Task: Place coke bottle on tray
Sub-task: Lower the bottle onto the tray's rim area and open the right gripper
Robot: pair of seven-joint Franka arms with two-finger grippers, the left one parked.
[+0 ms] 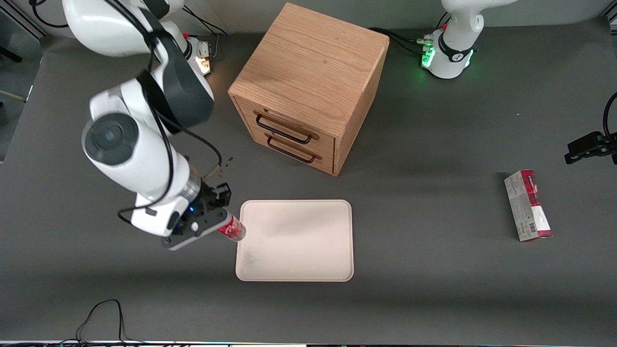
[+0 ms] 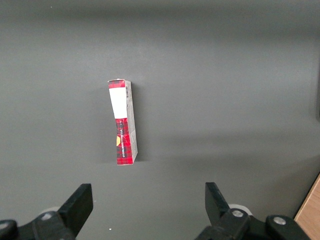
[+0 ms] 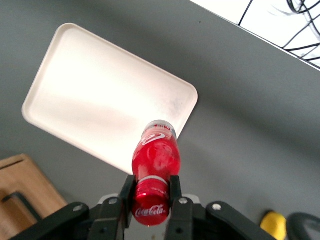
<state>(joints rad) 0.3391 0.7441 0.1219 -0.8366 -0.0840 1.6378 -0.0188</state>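
Standing farthest from the camera, the wooden cabinet [image 1: 308, 86] shows 2 drawers; nearer lies the cream tray [image 1: 295, 241]. The gripper [image 1: 212, 225] is clamped on the coke bottle [image 1: 232, 229], white Coca-Cola script visible, held in the air, base aimed at the tray's edge. A red-and-grey carton [image 1: 528, 205] lies toward the parked arm's end.

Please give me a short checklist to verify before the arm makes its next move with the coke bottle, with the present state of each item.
1. Gripper shut on the coke bottle: ok.
2. Bottle raised off the table: ok.
3. Bottle fully over the tray: not ok, only at its edge toward the working arm's end.
4. Tray surface bare for landing: ok.
5. Wooden drawer cabinet out of the path: ok.
6. Grip firmness: cannot tell.
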